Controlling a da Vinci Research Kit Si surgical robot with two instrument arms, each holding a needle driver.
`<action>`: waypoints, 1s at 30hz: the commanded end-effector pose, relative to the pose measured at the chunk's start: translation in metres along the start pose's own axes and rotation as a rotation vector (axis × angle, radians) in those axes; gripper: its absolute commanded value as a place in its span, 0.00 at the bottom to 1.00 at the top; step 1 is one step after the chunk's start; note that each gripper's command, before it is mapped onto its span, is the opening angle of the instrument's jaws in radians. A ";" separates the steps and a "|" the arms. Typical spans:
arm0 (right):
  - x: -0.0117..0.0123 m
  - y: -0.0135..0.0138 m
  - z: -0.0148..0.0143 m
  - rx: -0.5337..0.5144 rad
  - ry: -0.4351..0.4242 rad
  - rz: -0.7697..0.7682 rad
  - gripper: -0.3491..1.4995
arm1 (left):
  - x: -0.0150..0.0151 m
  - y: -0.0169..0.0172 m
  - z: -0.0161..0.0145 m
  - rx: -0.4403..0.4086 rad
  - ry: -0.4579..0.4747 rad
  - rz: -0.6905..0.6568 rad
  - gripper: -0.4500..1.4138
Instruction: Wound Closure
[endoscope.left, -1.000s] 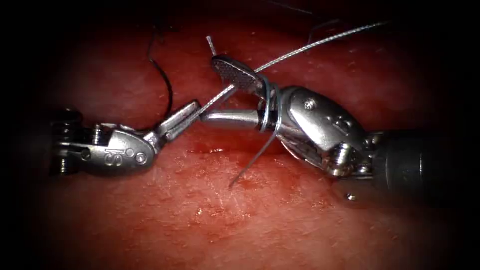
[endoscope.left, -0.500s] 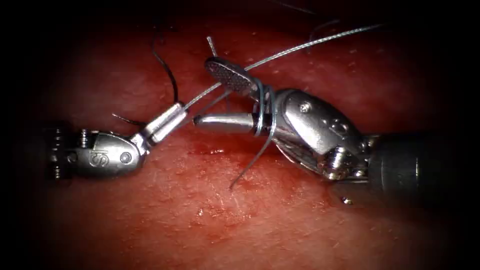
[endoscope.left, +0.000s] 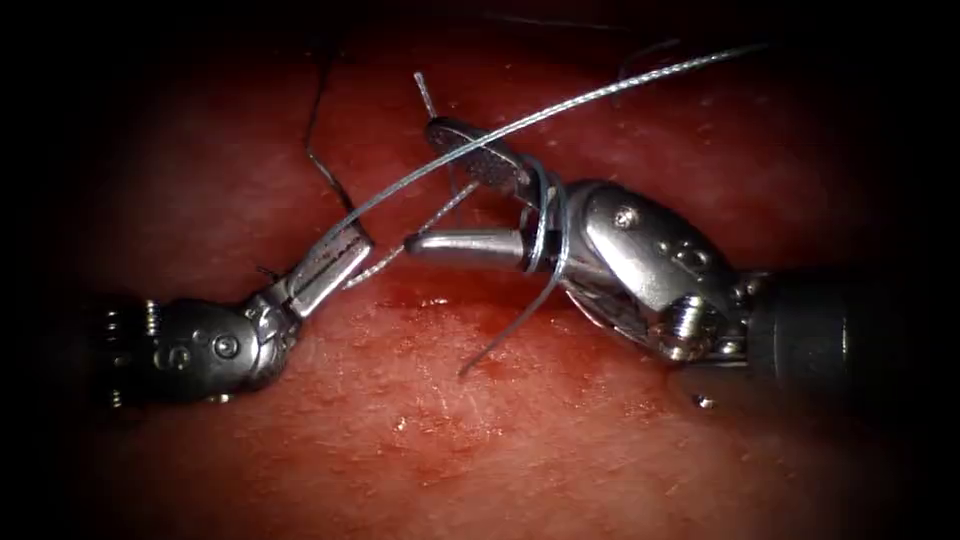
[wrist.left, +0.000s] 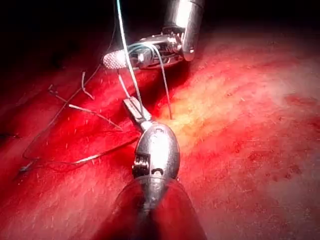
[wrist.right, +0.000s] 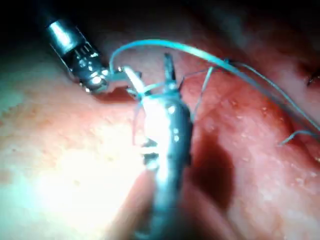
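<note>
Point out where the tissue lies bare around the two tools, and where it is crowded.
Bare tissue spreads below both tools. Crowded: the middle, where the left tool is shut on the thread and loops wrap the right tool's open jaws. Cut ends of thread lie above the left tool.

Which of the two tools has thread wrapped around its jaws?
The right arm's tool: blue-grey thread loops around its open jaws near the hinge. The left arm's tool only grips the long strand, shut on it.

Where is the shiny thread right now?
In the endoscope view, the thread runs from the left tool, which grips it, across and loops around the right tool.
</note>
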 end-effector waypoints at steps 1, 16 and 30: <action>-0.0008 -0.0001 0.0002 -0.002 -0.001 0.001 0.87 | -0.0005 0.0004 0.0006 -0.012 0.003 -0.014 0.00; -0.0010 0.0006 0.0002 -0.012 -0.004 -0.008 0.85 | 0.0006 0.0048 -0.0012 -0.311 0.146 0.103 0.00; -0.0022 0.0009 0.0002 -0.078 -0.117 -0.056 0.84 | 0.0027 0.0097 -0.0019 -0.539 0.121 0.292 0.00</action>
